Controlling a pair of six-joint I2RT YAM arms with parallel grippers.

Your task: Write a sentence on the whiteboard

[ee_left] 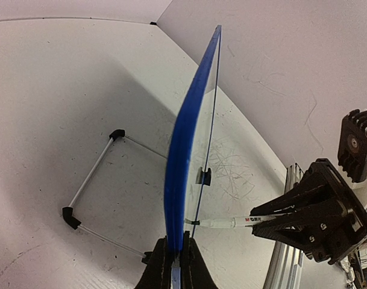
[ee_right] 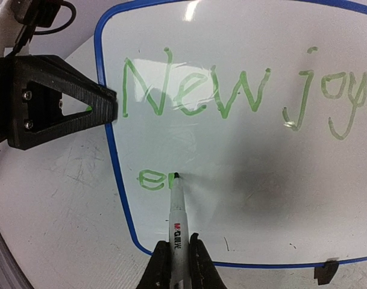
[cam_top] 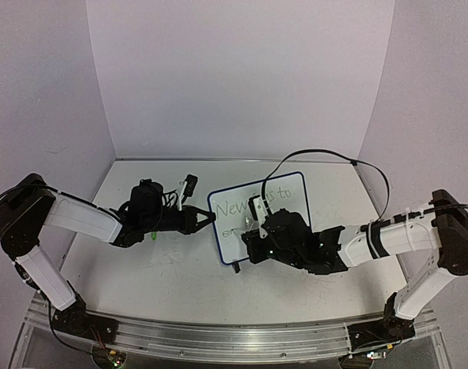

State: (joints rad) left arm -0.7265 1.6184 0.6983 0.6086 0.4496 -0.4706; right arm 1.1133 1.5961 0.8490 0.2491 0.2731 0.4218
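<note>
Scuffed white tabletop, pale walls behind. The whiteboard stands near centre, propped on a wire stand. L gripper is clamped on the board's blue L edge, steadying it. R gripper is closed round a marker, tip touching the board's lower L area. The sentence reads "New joys to" on line 1, then "e" and the start of 1 more letter on line 2. Step in hand, likely: writing line 2. Next calls for light, even tip pressure, strokes running R, and a firm L grip.
</note>
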